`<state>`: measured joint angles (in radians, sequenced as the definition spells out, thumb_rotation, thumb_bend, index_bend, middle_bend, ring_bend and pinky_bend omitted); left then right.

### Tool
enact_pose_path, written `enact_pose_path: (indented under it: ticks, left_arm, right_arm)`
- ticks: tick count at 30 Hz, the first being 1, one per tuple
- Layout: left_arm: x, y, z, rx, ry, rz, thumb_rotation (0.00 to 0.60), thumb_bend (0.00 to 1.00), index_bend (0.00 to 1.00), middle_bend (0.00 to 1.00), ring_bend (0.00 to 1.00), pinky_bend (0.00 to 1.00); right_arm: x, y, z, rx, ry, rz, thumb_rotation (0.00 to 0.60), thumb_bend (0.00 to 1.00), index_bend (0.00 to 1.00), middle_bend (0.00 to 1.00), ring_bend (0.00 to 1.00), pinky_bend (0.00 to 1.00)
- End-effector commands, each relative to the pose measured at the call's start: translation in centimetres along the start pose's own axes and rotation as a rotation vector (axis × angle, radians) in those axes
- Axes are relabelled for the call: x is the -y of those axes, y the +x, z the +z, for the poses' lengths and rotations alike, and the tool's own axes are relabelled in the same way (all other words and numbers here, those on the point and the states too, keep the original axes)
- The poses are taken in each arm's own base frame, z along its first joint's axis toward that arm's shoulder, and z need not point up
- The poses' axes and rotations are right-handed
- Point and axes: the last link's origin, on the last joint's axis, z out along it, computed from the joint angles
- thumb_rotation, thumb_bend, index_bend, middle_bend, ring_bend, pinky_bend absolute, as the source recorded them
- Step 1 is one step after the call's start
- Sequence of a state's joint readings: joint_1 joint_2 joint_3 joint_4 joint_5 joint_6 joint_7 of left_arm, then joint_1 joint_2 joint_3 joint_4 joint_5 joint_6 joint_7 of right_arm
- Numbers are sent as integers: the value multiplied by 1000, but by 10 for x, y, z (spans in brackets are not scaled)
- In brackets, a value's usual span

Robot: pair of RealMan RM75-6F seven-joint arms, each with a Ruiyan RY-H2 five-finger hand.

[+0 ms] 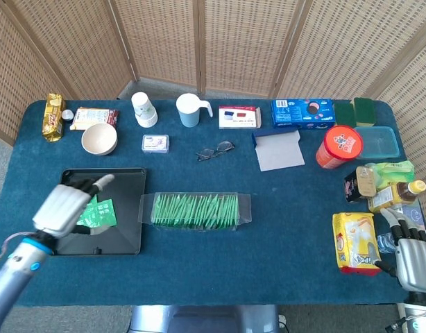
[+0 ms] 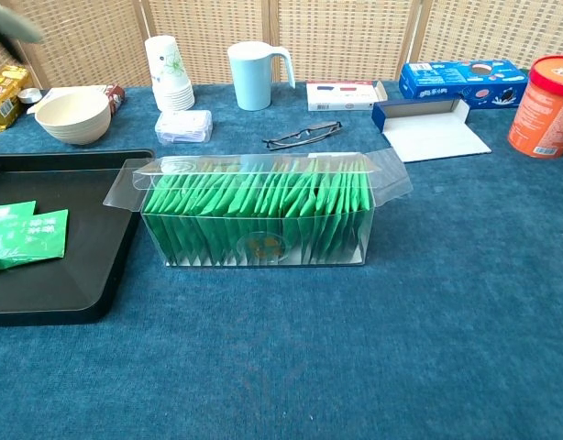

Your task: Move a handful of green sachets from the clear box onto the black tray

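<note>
The clear box stands mid-table, packed with a row of upright green sachets. To its left lies the black tray with a few green sachets flat on it. My left hand hovers over the tray's left part, fingers apart and empty, hiding part of the sachets there. A blurred fingertip shows at the top left of the chest view. My right hand stays at the table's front right edge, fingers spread, holding nothing.
A yellow snack pack lies beside my right hand, with bottles and jars behind it. Bowl, stacked cups, jug, glasses, open blue box, orange tub and cartons line the back.
</note>
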<state>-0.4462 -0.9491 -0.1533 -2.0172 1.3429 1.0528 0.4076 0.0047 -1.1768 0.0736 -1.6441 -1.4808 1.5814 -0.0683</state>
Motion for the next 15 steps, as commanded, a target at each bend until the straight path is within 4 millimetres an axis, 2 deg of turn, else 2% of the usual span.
enact_pose_path:
  ticks: [1, 6, 11, 15]
  left_arm:
    - [-23, -2, 23, 13, -64, -21, 391, 118, 86, 187, 245, 406]
    - [-53, -9, 47, 38, -143, 3, 458, 118, 80, 176, 239, 406]
    - [-76, -18, 61, 49, -179, 20, 587, 120, 71, 173, 239, 405]
    - [-93, -24, 71, 33, -197, 76, 600, 121, 57, 155, 227, 400]
  right_arm:
    - [0, 1, 0, -6, -3, 3, 508, 390, 151, 206, 172, 214]
    - [-4, 3, -2, -16, -16, 7, 508, 390, 151, 207, 172, 214]
    - [-7, 4, -2, -20, -24, 12, 508, 390, 151, 206, 172, 214]
    - [-10, 4, -3, -23, -28, 20, 508, 390, 151, 207, 172, 214]
